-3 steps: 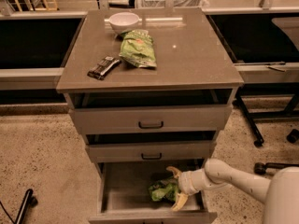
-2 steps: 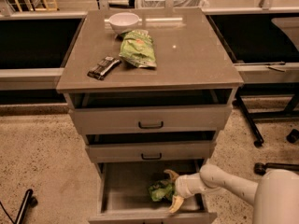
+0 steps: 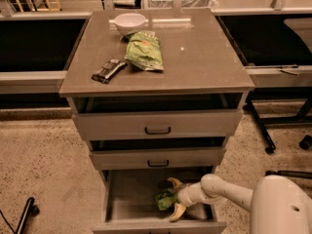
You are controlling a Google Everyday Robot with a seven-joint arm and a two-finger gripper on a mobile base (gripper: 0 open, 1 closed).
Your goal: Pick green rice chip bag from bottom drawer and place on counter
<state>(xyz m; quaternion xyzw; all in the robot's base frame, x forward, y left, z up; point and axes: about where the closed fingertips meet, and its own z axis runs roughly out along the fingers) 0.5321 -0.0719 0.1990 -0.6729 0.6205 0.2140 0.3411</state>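
The green rice chip bag (image 3: 164, 200) lies on the floor of the open bottom drawer (image 3: 130, 195), right of its middle. My gripper (image 3: 174, 197) reaches into the drawer from the right on a white arm. It is open, with one tan finger (image 3: 173, 182) behind the bag and the other (image 3: 177, 211) in front of it, so the bag's right part sits between them. The counter (image 3: 200, 57) tops the cabinet above.
On the counter are a white bowl (image 3: 129, 22), a flatter pale green bag (image 3: 144, 50) and a dark bar (image 3: 108, 70). Two upper drawers (image 3: 157, 123) stand slightly pulled out above the arm. My white body (image 3: 282, 206) is at the lower right. Chair legs (image 3: 267, 147) stand at the right.
My gripper has moved left, deeper into the drawer, so its fingers now stand on either side of the green bag. The bag has stayed in place.
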